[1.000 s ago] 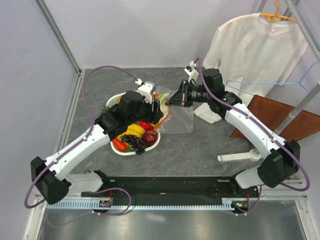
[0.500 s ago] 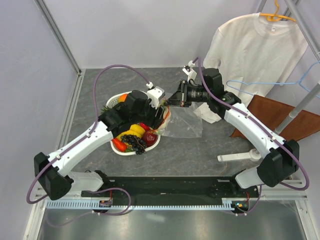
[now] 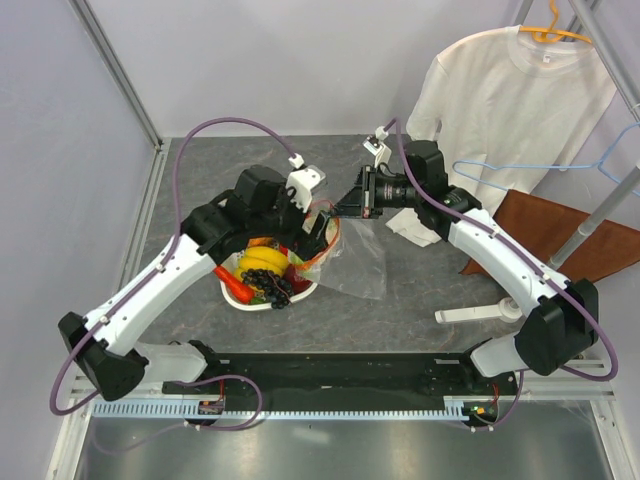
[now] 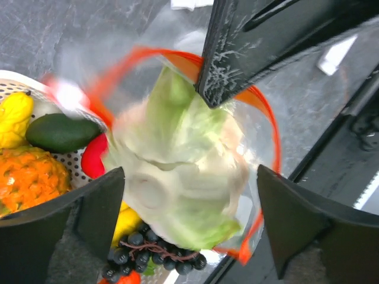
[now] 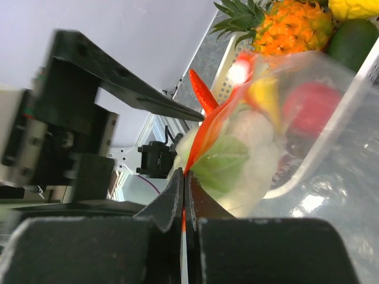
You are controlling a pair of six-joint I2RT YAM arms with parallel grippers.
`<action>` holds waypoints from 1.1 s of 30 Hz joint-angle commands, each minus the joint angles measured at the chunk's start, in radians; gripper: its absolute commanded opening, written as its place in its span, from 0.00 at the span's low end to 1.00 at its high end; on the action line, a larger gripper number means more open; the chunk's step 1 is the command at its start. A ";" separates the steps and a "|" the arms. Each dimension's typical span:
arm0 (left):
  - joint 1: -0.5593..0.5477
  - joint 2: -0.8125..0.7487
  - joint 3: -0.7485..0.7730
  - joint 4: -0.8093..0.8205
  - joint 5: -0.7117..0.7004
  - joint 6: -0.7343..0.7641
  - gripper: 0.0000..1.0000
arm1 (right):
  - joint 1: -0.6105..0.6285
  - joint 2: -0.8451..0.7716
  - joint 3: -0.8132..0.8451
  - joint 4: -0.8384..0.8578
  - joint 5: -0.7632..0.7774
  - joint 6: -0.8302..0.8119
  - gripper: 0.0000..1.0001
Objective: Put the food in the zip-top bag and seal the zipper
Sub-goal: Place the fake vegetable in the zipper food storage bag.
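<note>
The pale green cabbage [image 4: 177, 177] sits in the ringed-open mouth of the zip-top bag [image 3: 358, 265], framed by the red-orange zipper [image 4: 269, 127]. My left gripper [image 4: 189, 219] stands open around it, both fingers clear of the leaves. My right gripper [image 5: 183, 186] is shut on the zipper [image 5: 204, 133] and holds the mouth up above the basket's edge. The rest of the food lies in the white mesh basket [image 3: 262, 304]: dark grapes [image 4: 136, 251], a green avocado [image 4: 62, 133], an orange pineapple [image 5: 290, 26], yellow pieces [image 3: 262, 262] and a red chili [image 3: 232, 284].
A white T-shirt [image 3: 500, 90] hangs at the back right, with a blue hanger [image 3: 600, 165] and a brown cloth [image 3: 560, 235] below it. A white crumpled piece [image 3: 410, 228] lies under the right arm. A white stand foot [image 3: 480, 315] rests at the right front.
My left gripper has opened and let the cabbage go into the bag's mouth, after carrying it from over the basket. The right gripper kept its pinch on the zipper.
</note>
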 commanded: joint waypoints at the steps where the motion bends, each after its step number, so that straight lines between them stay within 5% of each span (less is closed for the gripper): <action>1: 0.029 -0.122 0.041 -0.003 0.145 0.061 1.00 | -0.001 -0.040 -0.007 0.016 -0.020 -0.024 0.00; 6: 0.067 -0.164 0.010 -0.046 0.197 0.052 1.00 | -0.002 -0.035 0.004 0.027 -0.028 -0.018 0.00; 10: 0.279 -0.211 -0.086 -0.021 0.328 -0.044 0.95 | -0.002 -0.038 0.000 0.034 -0.036 -0.013 0.00; 14: 0.461 -0.208 -0.183 0.026 0.525 -0.118 0.77 | -0.005 -0.035 0.021 0.039 -0.036 -0.013 0.00; 21: 0.468 -0.286 -0.381 0.238 0.594 -0.201 0.73 | -0.011 -0.017 0.087 0.054 -0.042 0.005 0.00; 33: 0.468 -0.170 -0.402 0.345 0.582 -0.314 0.68 | -0.013 -0.018 0.112 0.070 -0.043 0.018 0.00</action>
